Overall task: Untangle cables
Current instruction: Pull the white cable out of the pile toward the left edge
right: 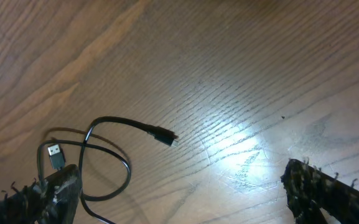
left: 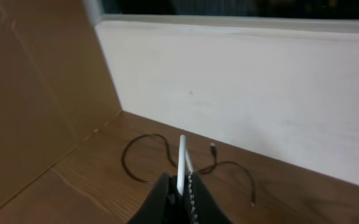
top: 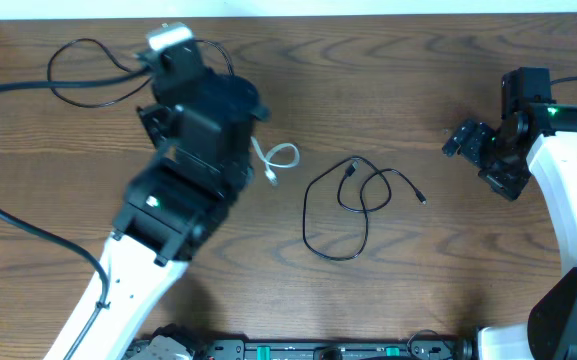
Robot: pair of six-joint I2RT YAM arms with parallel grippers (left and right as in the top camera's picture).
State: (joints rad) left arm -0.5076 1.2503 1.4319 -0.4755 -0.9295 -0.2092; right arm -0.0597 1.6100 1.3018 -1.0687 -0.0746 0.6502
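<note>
So the cables looked mostly sorted by this point. The left gripper (left: 180, 182) was clamped tight on the white cable (left: 181, 155), with a short stiff bit poking up between its jaws. The rest of it curled out from under the arm in the overhead view. The corner black cable (top: 86, 70) lay in a loose loop at the far left of the table (top: 448, 60), near the left gripper. The wrist view showed it beyond the white one, not wrapped around it as far as anyone could tell. The arm hid part of that spot from above, though.

The middle black cable (top: 353, 205) sat on its own, well apart from the other two. It did cross over itself in a couple of loops. The right gripper (right: 173, 186) hovered near it with its jaws spread wide, holding nothing.

Best guess at what was left: lay the white one down clear of the corner one, then maybe pull the middle one's loops straight.
</note>
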